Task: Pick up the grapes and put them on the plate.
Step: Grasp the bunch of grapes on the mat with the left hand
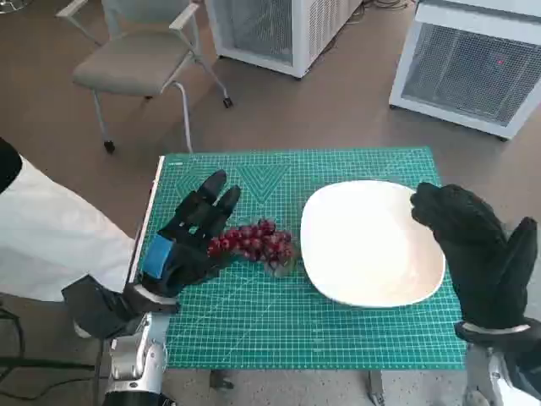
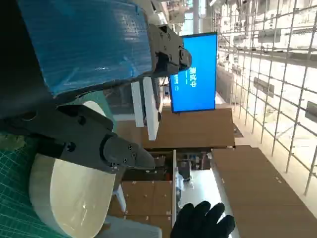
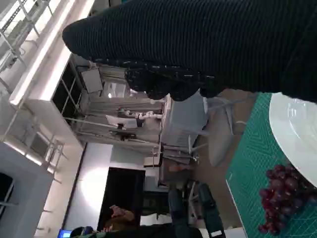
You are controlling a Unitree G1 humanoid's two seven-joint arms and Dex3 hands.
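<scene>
Green cutting mat point(image 1: 338, 330) covered the small table. White plate point(image 1: 372, 245) lay on the mat's right half. Right hand point(image 1: 478, 254) in black glove hovered at the plate's right edge, fingers loosely curled, holding nothing seen; whether relaxed or clenched I could not tell. Left hand point(image 1: 190, 237) hovered above the mat left of the plate, fingers spread and released, tips clear of the grapes point(image 1: 254, 243) and not gripping. Grapes lay on the mat just beside the plate's left rim, not on it.
</scene>
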